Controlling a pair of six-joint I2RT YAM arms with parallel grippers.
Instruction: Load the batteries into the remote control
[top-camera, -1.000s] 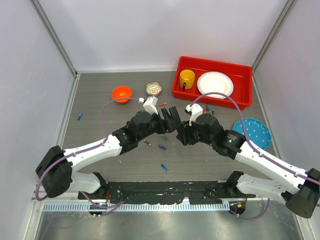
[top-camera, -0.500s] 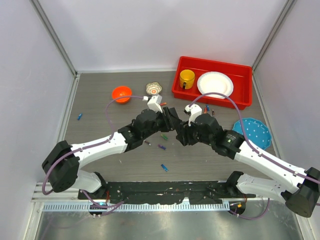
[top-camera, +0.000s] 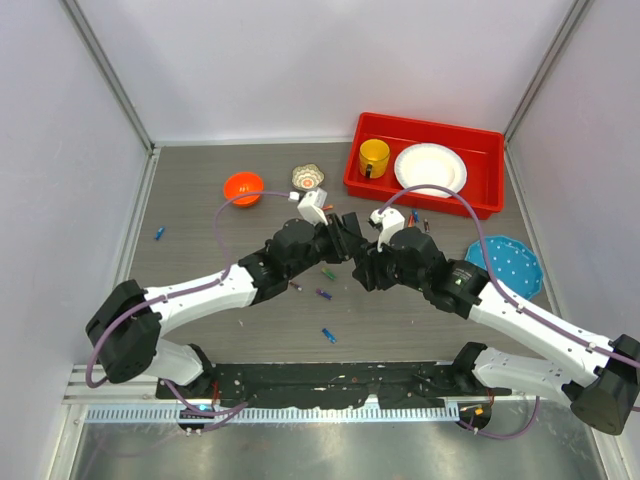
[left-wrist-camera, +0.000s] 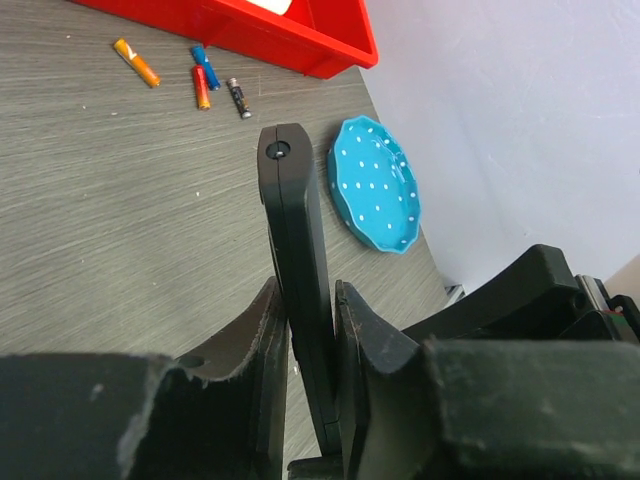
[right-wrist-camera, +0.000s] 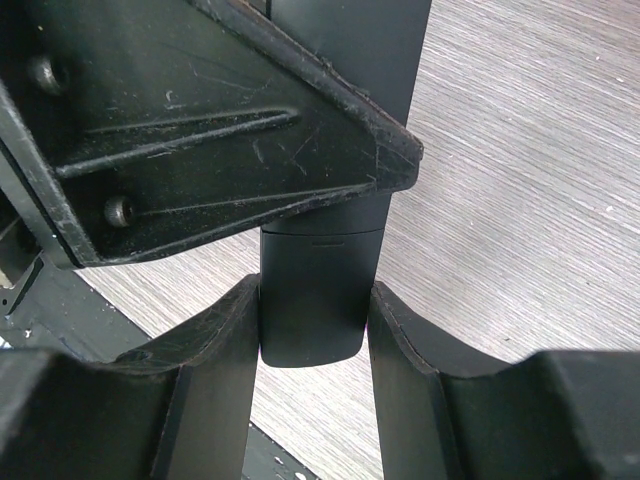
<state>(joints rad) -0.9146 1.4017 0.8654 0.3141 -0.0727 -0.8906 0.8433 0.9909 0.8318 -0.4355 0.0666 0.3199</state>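
The remote control, a slim black bar, is held above the table between both grippers in the middle of the top view. My left gripper is shut on its wide faces. My right gripper is shut on the thin edges of its rounded end, and the left gripper's body crowds that view. Seen from above, the left gripper and right gripper meet tip to tip. Loose batteries lie on the table: green, purple, blue, and orange near the bin.
A red bin at the back right holds a yellow cup and a white plate. A teal dotted plate lies right of the arms. An orange bowl and a small fluted cup sit behind the left arm.
My left gripper has moved slightly right toward the right gripper and closed its jaws onto the remote control. The right gripper has kept its hold and place.
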